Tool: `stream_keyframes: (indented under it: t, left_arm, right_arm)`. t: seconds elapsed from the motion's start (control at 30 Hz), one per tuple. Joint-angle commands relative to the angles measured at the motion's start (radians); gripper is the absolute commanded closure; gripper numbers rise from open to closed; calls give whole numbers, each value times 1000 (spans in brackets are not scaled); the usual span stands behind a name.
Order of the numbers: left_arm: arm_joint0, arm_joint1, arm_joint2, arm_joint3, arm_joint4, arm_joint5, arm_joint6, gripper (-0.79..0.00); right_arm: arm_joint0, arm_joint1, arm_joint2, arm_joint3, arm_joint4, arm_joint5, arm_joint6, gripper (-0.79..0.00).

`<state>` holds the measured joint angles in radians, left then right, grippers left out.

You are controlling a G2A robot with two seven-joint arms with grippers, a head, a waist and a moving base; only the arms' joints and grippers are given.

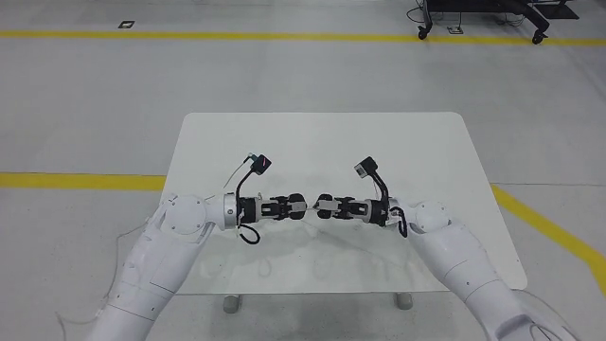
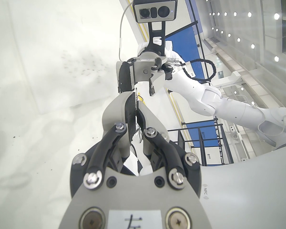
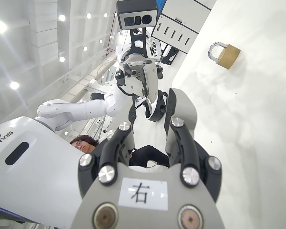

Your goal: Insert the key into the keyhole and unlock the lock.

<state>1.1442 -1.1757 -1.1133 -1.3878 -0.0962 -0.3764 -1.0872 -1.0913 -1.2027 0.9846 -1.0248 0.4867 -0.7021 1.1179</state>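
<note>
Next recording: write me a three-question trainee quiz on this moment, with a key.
1. Fill in: the fingers of the right gripper stand ____.
2. The key is held by: A) the left gripper B) the right gripper C) neither.
3. True or false: the padlock lies on the table, apart from both grippers.
Key: 1 open; 2 A; 3 true.

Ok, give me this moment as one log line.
left gripper: shut on key | right gripper: open, facing left gripper | padlock: lying on table, unheld | insertion: not yet done
</note>
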Motion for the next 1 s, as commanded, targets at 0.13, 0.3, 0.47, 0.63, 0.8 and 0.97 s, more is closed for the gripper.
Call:
stream_keyframes:
  t: [0.13, 0.3, 0.47, 0.63, 0.8, 0.97]
  left_arm:
    - [-1, 2, 9, 1, 7, -5, 15, 0]
    - [-3, 3, 18, 2, 10, -5, 31, 0]
    - [-5, 5, 23, 2, 15, -7, 40, 0]
    - [-5, 8, 26, 1, 14, -10, 46, 0]
    - [-7, 10, 29, 0, 16, -12, 50, 0]
    - [-7, 13, 35, -2, 21, -10, 55, 0]
  right_arm:
    - [5, -2, -12, 22, 22, -3, -3, 0]
    - [11, -5, -26, 33, 51, 0, 0, 0]
    - [11, -5, -42, 27, 60, -1, 0, -111]
    - [10, -2, -51, 23, 66, -3, -3, -120]
    - [10, 1, -61, 20, 68, -7, -7, -95]
    - [12, 1, -74, 14, 75, -11, -11, -86]
